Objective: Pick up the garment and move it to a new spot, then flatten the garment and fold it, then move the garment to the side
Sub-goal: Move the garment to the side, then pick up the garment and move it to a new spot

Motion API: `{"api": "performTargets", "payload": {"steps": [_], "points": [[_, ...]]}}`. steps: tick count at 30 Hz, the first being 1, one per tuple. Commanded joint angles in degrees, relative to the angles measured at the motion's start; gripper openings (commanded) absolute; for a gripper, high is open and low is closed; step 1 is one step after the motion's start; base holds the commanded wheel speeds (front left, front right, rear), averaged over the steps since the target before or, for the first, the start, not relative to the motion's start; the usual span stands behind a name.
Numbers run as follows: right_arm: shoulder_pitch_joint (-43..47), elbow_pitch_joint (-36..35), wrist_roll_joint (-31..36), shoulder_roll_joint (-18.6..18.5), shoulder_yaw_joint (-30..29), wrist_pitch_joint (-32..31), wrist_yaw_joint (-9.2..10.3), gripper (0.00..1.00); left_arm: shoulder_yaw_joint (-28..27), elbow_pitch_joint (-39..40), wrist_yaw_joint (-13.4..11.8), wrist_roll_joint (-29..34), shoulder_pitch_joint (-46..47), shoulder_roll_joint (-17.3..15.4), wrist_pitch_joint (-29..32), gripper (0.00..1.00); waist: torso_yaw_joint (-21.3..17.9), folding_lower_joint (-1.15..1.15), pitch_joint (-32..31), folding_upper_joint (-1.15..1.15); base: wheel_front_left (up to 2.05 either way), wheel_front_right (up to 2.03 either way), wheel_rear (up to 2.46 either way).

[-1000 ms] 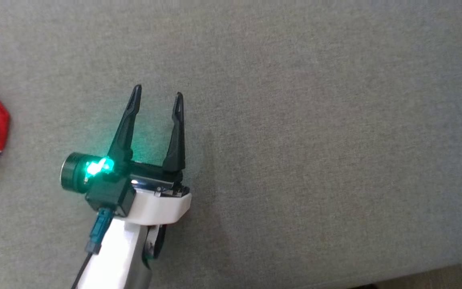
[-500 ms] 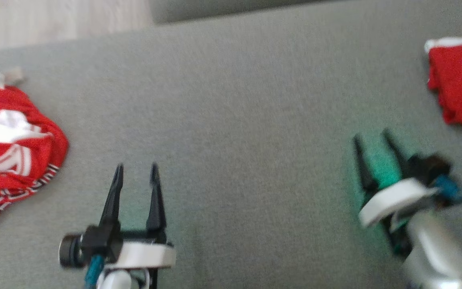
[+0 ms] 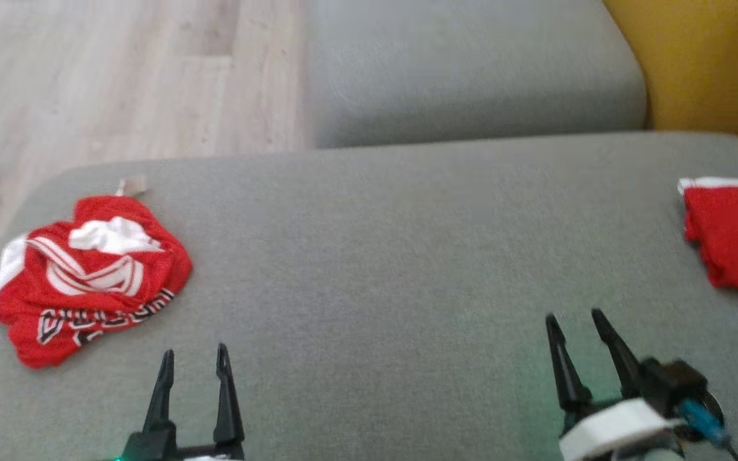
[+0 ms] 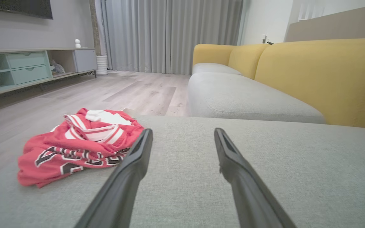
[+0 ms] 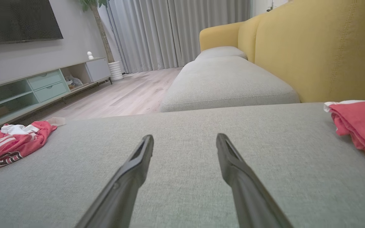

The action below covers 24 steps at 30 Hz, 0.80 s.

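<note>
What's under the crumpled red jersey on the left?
The jersey lies on the grey cushion, near the corner; a pale scrap sits at its far edge. Anything beneath its folds is covered.

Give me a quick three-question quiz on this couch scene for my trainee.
1. True or false: the crumpled red jersey lies apart from the left gripper.
2. On which part of the grey cushion does the second red garment lie? A: the robot's left; B: the middle; C: the robot's right.
3. Fill in: the right gripper has its jaws ____ and holds nothing.
Key: 1 true; 2 C; 3 open.
</note>
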<state>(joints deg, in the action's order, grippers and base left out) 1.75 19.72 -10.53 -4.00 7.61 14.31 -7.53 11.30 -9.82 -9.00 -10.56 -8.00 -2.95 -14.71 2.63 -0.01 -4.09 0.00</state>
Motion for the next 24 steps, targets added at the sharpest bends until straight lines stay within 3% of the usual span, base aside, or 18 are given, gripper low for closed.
{"api": "performTargets", "payload": {"steps": [1,24], "points": [[-1.0,-2.7,1.1,0.2,0.2,0.7,0.04,1.0,-2.1,1.9,0.2,0.6,1.3,0.1,-0.3,1.0,1.1,0.01,-1.0,0.0,0.0,0.0,0.0],[1.7,-5.8,2.2,1.1,-2.0,0.7,0.04,1.0,-2.7,2.0,0.9,1.8,0.8,0.1,-0.3,1.0,1.5,0.01,-1.3,0.0,0.0,0.0,0.0]]}}
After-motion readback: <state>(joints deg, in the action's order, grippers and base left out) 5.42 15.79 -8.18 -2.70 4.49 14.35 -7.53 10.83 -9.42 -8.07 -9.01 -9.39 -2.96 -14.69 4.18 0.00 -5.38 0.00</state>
